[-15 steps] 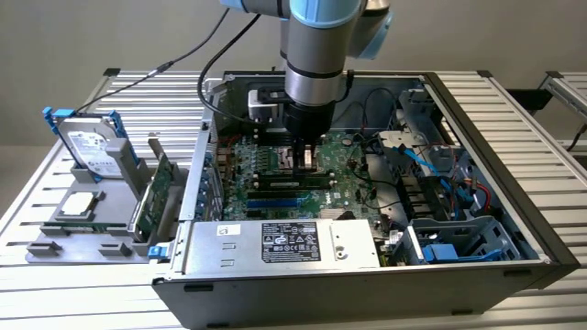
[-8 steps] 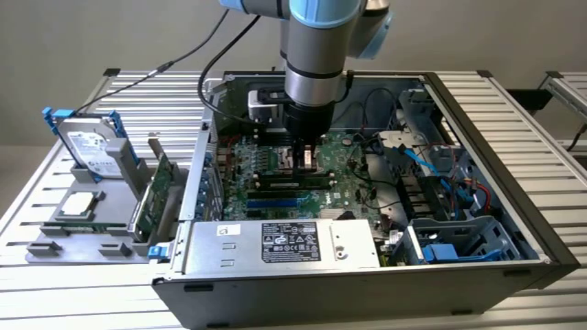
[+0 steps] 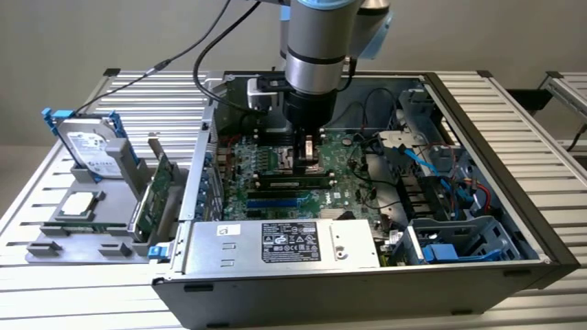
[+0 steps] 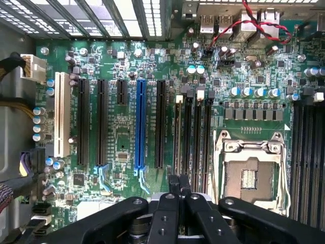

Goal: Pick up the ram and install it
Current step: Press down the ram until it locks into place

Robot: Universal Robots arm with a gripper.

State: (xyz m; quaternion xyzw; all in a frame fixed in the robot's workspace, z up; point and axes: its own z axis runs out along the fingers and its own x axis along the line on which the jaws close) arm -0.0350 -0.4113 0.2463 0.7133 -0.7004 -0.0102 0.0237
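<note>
Inside the computer case (image 3: 477,227), low over the motherboard (image 4: 122,147), hangs with the hand (image 4: 177,184) pressed together, pinching nothing. Looks like the ram (image 3: 293,183) sits in a black slot just beside the hand. Seems to be the seating step; calls for a straight, gentle push down.

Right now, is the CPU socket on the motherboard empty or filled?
Empty. In the wrist view the CPU socket shows bare contacts inside its metal frame, with no chip or cooler over it.
</note>
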